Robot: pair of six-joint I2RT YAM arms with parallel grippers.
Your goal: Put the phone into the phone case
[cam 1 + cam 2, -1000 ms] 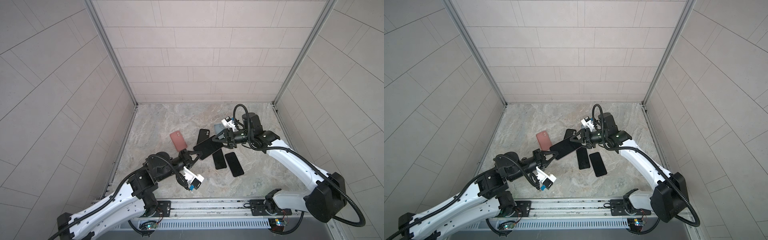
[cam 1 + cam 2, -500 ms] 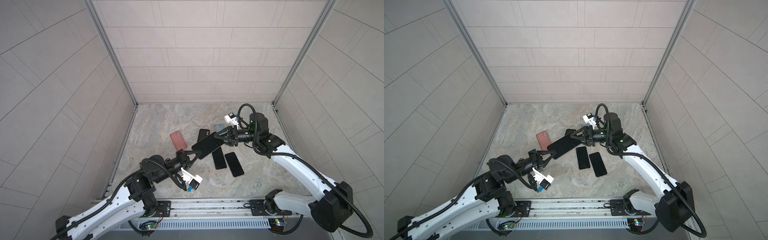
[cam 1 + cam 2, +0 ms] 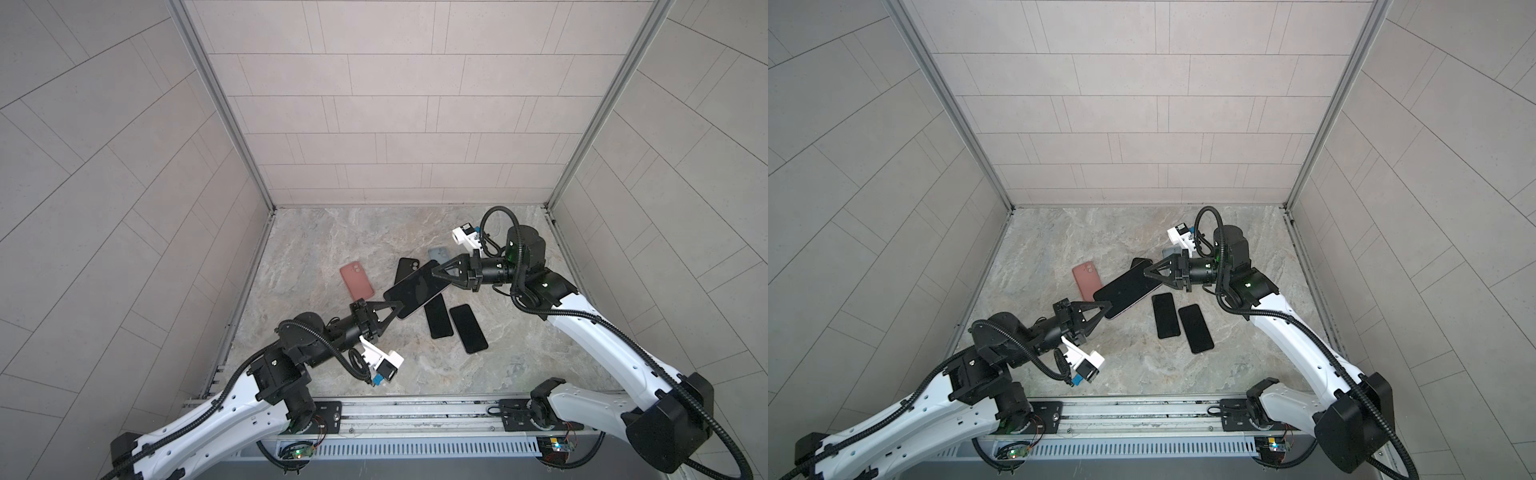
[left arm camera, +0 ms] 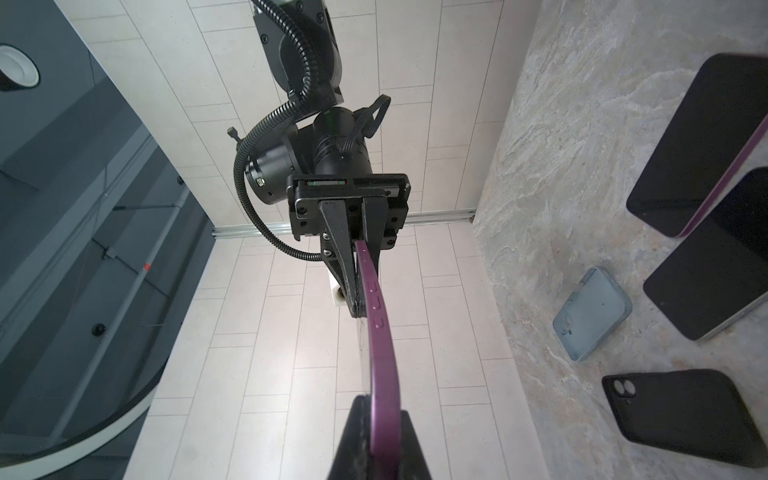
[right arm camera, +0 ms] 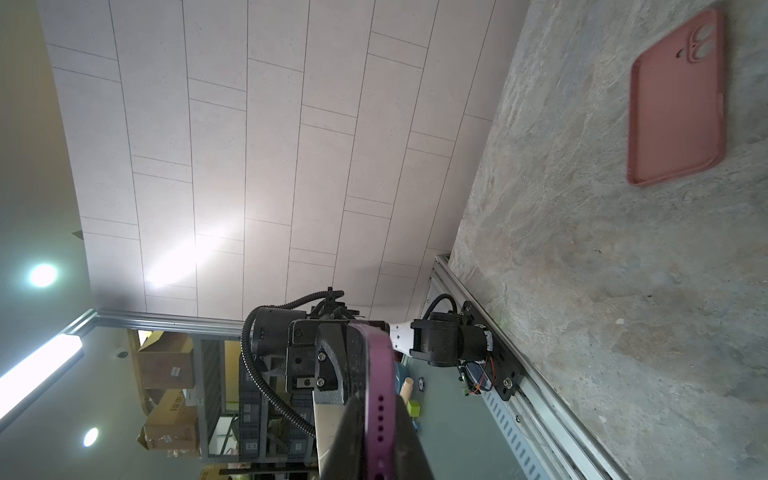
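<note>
Phone [image 3: 417, 289] is up off the table [image 3: 332, 237], dark screen up, slanted, strung between the 2 arms about mid-floor. L gripper [image 3: 398, 307] has the end nearer the front rail, fingers narrow and pinched flat on it. R gripper [image 3: 435, 274] has the far end, fingers closed down on it the same way. In the L wrist view the phone's purple edge [image 4: 380, 332] runs from between the L fingers [image 4: 351, 440] out to the R gripper [image 4: 358, 270], which grips it front & back. The R wrist view shows the same edge [image 5: 380, 395] w/ a row of small holes, R fingers [image 5: 336, 449] tight either side. Below, a black case [image 3: 405, 266] lies partly hidden by the phone, w/ a grey-blue case [image 3: 438, 252] just beyond it by the R gripper. A pink case [image 3: 356, 281] lies off to the left, near the L gripper but apart from the phone. A 2nd phone [image 3: 438, 320] and a 3rd phone [image 3: 468, 329] lie flat side by side, screens up.
</note>
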